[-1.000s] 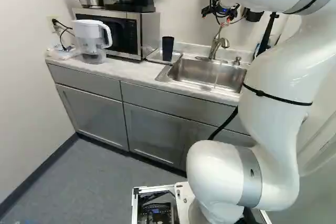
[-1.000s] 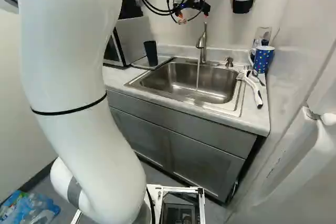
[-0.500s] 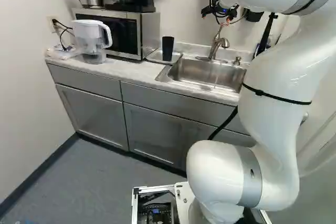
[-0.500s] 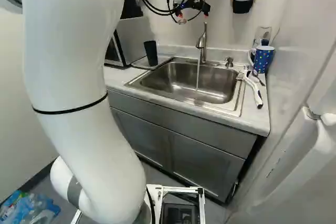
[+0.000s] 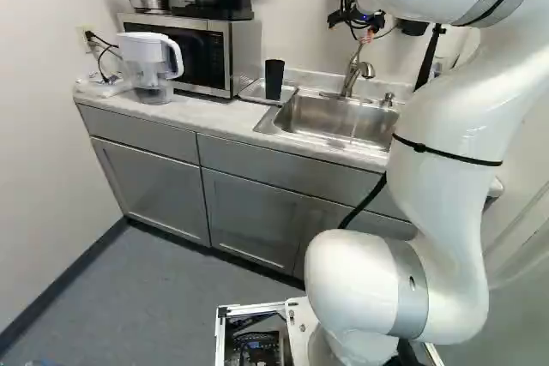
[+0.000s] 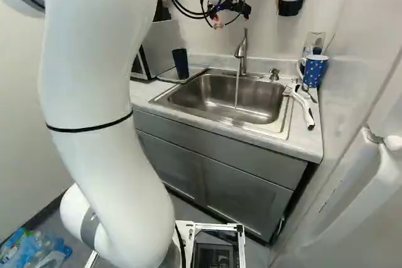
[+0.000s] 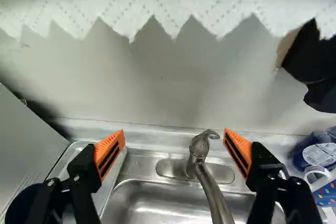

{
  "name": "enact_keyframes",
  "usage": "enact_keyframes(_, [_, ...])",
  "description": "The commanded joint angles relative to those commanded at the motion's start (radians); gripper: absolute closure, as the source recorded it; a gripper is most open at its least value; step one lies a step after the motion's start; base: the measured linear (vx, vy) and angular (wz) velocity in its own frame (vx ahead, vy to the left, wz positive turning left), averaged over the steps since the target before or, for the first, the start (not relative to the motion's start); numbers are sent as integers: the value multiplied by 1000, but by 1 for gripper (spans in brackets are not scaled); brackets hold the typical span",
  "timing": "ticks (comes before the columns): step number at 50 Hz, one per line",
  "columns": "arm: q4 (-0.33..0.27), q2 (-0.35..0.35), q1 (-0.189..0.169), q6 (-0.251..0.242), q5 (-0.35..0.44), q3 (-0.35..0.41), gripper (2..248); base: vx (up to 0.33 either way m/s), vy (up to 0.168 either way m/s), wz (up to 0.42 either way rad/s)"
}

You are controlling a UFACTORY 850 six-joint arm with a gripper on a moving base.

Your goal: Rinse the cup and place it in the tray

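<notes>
The cup [image 5: 274,79] stands in the tray [image 5: 251,92], so with water [image 6: 236,92] running, the wide-open tool [image 7: 174,136] must next (I'd guess) lower and close the faucet [image 7: 198,149].

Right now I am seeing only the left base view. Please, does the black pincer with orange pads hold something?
Observer: No, the black pincer is open, its orange pads wide apart.
Operator: Thank you. What is standing past the steel sink, where the white arm hides it from me?
Observer: A dotted blue mug.
Operator: And is something lying nearer to the sink?
Observer: Yes, a white-and-black brush lies beside the sink, on the mug's side.
</notes>
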Motion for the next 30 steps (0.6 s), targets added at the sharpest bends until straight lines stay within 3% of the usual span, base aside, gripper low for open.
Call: enact_keyframes(30, [0,-32,-3,0,-2,-36,3,0,0,0])
